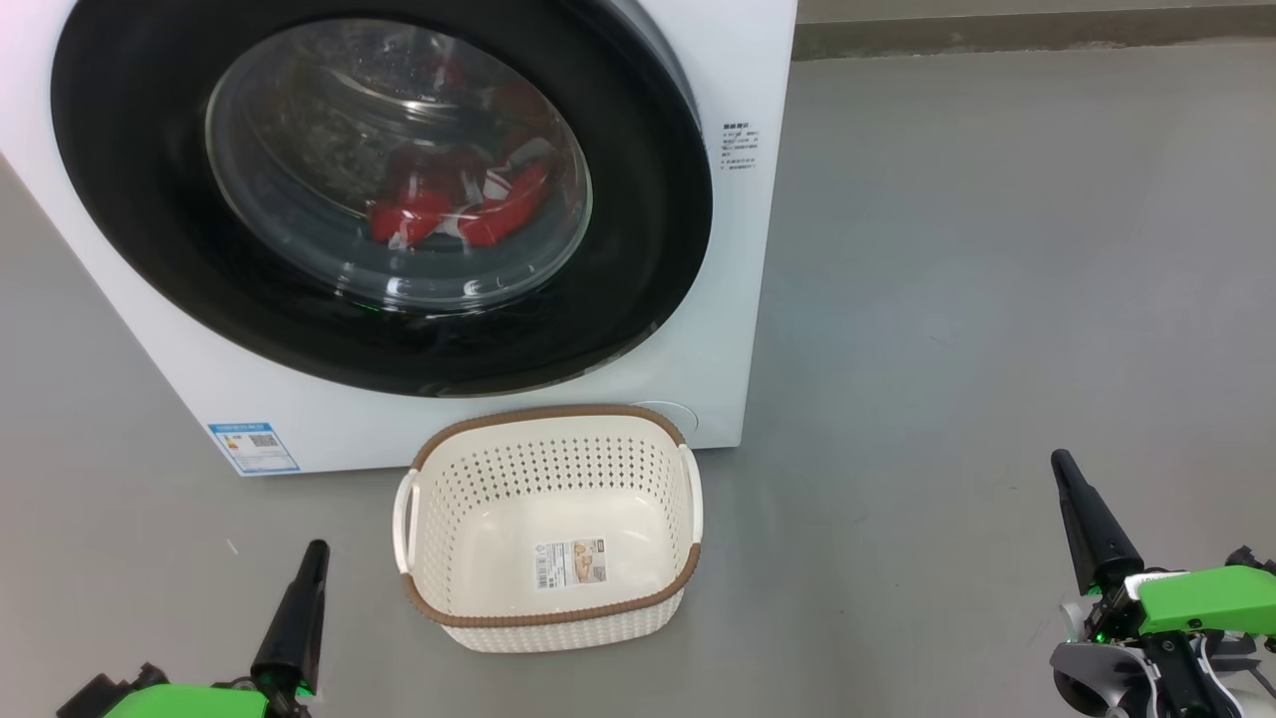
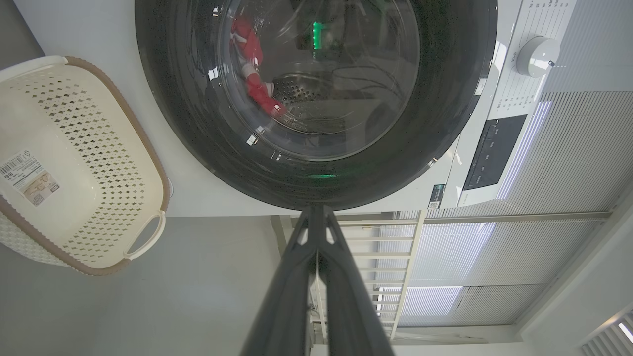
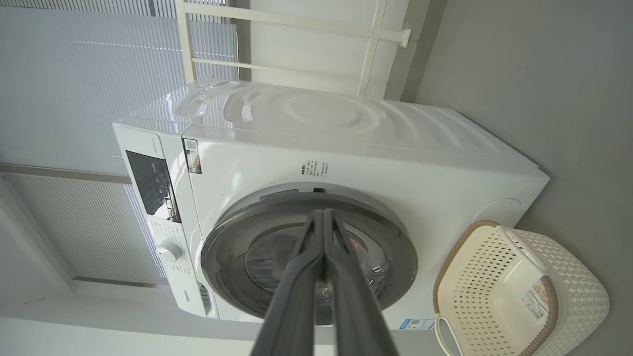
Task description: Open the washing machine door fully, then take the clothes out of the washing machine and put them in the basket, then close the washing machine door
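The washing machine (image 1: 743,299) stands on the grey floor (image 1: 947,299) with the washing machine door (image 1: 130,199) shut. The clothes (image 1: 439,204), red with white, lie in the drum behind the glass. The basket (image 1: 548,469) sits upright on the floor just before the machine. The 2 pincers, left pincer (image 1: 317,550) and right pincer (image 1: 1061,461), are clenched on nothing, one on either side of the basket and not touching it.

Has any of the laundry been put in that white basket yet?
No, the basket has a bare bottom but for a sticker, and the red clothes lie behind the glass of the washing machine door.
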Robot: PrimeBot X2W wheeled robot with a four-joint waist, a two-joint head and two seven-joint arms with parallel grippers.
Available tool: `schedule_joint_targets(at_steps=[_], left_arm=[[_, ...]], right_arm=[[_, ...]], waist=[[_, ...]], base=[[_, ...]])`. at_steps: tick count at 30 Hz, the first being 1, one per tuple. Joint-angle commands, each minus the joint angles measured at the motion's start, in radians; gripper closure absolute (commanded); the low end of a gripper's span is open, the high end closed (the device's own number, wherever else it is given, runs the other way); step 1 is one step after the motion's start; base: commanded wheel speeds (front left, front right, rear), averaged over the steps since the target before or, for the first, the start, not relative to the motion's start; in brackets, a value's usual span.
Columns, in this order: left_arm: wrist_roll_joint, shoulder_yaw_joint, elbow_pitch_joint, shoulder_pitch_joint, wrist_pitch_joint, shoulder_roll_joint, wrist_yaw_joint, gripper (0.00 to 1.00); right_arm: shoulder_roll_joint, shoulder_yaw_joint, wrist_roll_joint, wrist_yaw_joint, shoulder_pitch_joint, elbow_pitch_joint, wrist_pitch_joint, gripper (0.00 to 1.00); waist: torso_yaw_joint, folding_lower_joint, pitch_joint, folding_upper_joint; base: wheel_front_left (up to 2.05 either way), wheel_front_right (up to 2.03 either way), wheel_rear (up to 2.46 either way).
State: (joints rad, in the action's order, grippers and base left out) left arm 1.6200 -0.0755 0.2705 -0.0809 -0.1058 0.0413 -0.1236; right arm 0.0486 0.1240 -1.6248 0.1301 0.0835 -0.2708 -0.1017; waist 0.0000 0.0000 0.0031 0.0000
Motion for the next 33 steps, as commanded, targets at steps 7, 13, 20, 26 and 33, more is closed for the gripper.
schedule_joint_targets(at_steps=[7, 13, 20, 26, 33], left_arm=[[-0.010, -0.037, -0.026, -0.027, -0.006, 0.011, -0.007, 1.00], [0.000, 0.002, 0.010, 0.001, 0.000, -0.002, 0.000, 0.00], [0.002, 0.016, 0.051, 0.010, 0.007, -0.012, 0.000, 0.00], [-0.004, 0.035, 0.058, -0.008, 0.021, -0.009, 0.000, 0.00], [-0.035, 0.064, 0.068, -0.029, 0.047, -0.001, -0.001, 0.00]], right_arm=[[0.005, -0.015, 0.013, 0.001, 0.024, 0.026, -0.008, 1.00], [-0.002, -0.002, 0.000, 0.000, -0.002, -0.010, -0.001, 0.00], [-0.018, -0.020, -0.003, 0.000, -0.016, -0.053, 0.006, 0.00], [-0.016, -0.047, -0.004, 0.000, 0.003, -0.062, 0.024, 0.00], [-0.011, -0.080, 0.016, 0.000, 0.027, -0.073, 0.047, 0.00]], waist=[[0.000, 0.0000, 0.000, 0.0000], [0.000, 0.0000, 0.000, 0.0000], [0.000, 0.0009, 0.000, 0.0000], [0.000, 0.0002, -0.001, 0.0000], [0.000, 0.0000, -0.002, 0.0000]], base=[[0.00, 0.00, 0.00], [0.00, 0.00, 0.00], [0.00, 0.00, 0.00], [0.00, 0.00, 0.00], [0.00, 0.00, 0.00]])
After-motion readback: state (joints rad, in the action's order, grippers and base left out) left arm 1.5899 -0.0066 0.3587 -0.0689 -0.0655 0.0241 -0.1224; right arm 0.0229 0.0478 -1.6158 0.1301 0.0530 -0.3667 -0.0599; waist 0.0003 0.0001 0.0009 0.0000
